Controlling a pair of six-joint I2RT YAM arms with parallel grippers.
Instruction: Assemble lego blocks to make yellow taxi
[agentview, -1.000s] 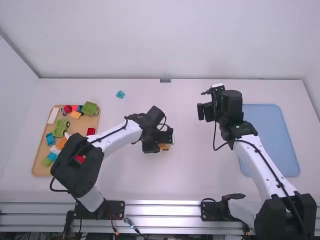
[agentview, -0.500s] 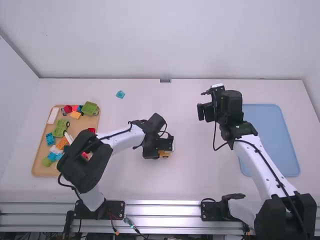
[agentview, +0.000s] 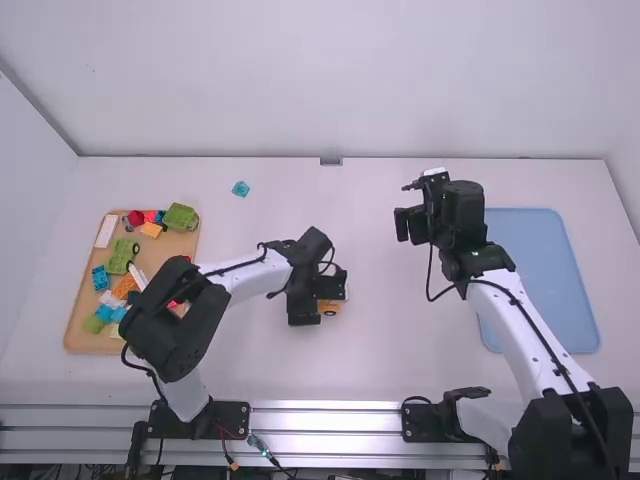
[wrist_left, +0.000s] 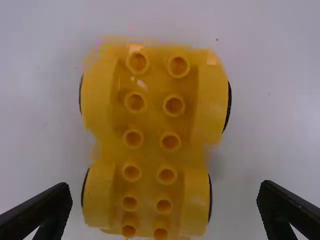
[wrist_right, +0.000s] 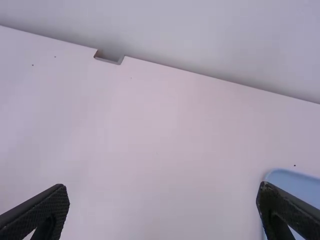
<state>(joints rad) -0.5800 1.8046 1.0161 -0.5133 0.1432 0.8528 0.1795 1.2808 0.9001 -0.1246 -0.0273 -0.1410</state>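
While my left arm (agentview: 235, 278) hangs low over the desk (agentview: 380, 350) in the high view, the yellow wheeled base (agentview: 329, 309) sits just by its end, partly hidden under it. The wooden tray (agentview: 80, 336) holds the loose pieces: a white plate (agentview: 106, 231), an orange-yellow brick (agentview: 151, 230), a green wheeled piece (agentview: 122, 256) and others, some covered by my arm, so I can't count them. A teal block (agentview: 241, 188) lies apart on the desk. My right arm (agentview: 520, 330) is over by the blue tray (agentview: 540, 280)

In the left wrist view, my left fingers (wrist_left: 47, 210) are spread wide, one to each side of the base, touching neither flank. It stands studs up with nothing built on them, so I judge the taxi barely begun: body, top and any sign are all left to add. Its wheels are mostly tucked under the yellow arches, and its near end runs close to the view's edge

In the right wrist view, my right fingers (wrist_right: 42, 210) are spread too, with nothing pinched; the blue tray is cut off at the corner
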